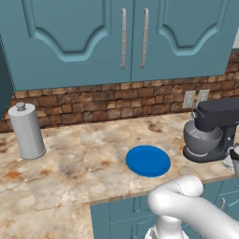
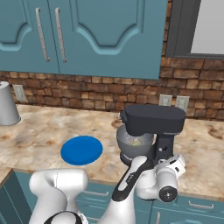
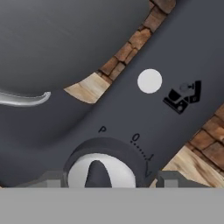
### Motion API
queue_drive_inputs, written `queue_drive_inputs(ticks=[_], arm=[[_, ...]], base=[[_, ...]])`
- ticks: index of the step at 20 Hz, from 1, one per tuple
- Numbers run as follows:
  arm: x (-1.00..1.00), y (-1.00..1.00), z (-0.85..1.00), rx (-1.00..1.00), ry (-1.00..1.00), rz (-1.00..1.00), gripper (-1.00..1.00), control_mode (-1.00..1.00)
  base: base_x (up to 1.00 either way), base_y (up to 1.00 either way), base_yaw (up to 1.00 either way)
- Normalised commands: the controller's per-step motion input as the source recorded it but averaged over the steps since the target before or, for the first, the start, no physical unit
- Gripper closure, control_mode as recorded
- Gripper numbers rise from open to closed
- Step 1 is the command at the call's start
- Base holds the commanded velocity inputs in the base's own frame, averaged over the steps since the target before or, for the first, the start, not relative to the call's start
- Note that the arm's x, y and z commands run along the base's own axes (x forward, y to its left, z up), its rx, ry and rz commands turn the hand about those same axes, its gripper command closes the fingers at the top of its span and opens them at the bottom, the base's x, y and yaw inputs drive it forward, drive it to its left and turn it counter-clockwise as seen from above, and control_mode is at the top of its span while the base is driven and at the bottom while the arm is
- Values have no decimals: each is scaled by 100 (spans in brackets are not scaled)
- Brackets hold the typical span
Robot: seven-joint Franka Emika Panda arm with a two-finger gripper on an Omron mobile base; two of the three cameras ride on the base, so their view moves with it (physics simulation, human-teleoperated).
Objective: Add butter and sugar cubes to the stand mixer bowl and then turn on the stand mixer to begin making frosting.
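The dark stand mixer (image 1: 215, 116) (image 2: 153, 119) stands at the right of the counter. Its grey stand mixer bowl (image 1: 201, 140) (image 2: 133, 143) sits under the head. A small pale yellowish bit (image 2: 136, 141) lies in the bowl; I cannot tell butter from sugar cubes. My gripper (image 2: 167, 158) (image 3: 111, 179) is at the mixer's column on its right side, open. Its fingertips (image 3: 50, 179) stand on either side of the white-ringed knob (image 3: 105, 164), close to it. The knob's marks read P, 0 and 1.
A flat blue plate (image 1: 148, 160) (image 2: 82, 149) lies on the marble counter (image 1: 70, 158) left of the mixer. A paper towel roll on a holder stands far left. Brick wall with sockets (image 2: 173, 101) behind; teal cabinets overhead.
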Motion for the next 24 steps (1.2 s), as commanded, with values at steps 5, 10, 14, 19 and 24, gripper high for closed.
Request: queue_drive_inputs(ticks=[5,10,14,19,24], arm=[[0,0,-15,0,0,0,100,-100],[0,0,-4,0,-2,-5,100,-100],[-3,3,-2,0,-10,-22,100,-100],[0,2,-4,0,-2,-17,100,-100],[0,1,0,15,1,-1,100,-100]], base=[[0,0,0],[0,0,0],[0,0,0],[0,0,0],[0,0,0]])
